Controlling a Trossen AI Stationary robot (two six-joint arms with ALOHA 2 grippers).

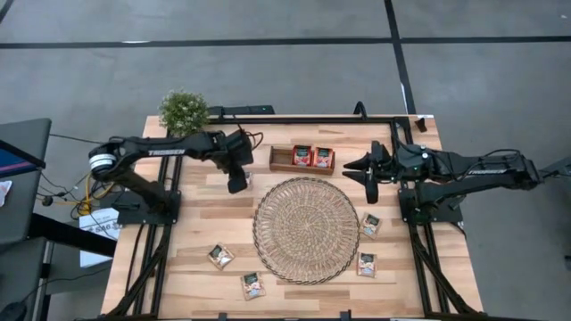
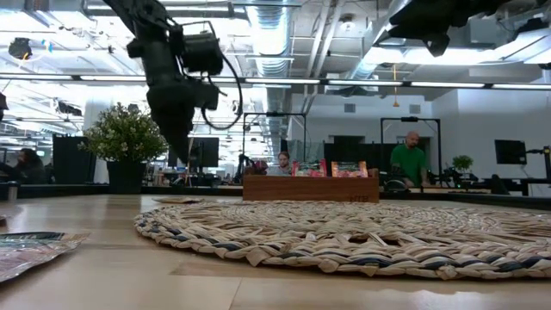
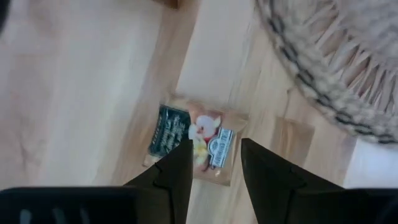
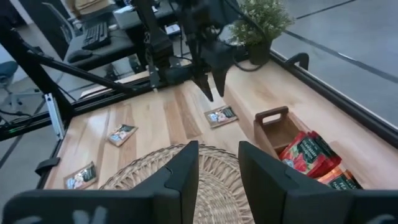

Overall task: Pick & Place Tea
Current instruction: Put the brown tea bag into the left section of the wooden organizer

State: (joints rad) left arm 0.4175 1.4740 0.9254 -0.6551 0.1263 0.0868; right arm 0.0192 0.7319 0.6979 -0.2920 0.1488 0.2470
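Note:
A whitish tea sachet with dark green print [image 3: 186, 140] lies flat on the wooden table, left of the round straw mat [image 1: 306, 230]. My left gripper [image 3: 214, 158] hovers over it, pointing down, open; in the right wrist view its tips [image 4: 211, 87] stand above the sachet [image 4: 222, 116] without touching. Two red-orange sachets [image 1: 312, 157] stand in the small wooden tray [image 1: 281, 160]. My right gripper [image 4: 217, 155] is open and holds nothing, raised near the tray's right end [image 1: 366, 171].
More whitish sachets lie flat on the table: two left of the mat toward the near edge [image 1: 220, 257] [image 1: 252, 285], two to its right [image 1: 370, 225] [image 1: 367, 264]. A potted plant [image 1: 184, 111] stands at the far left corner. People show beyond the table.

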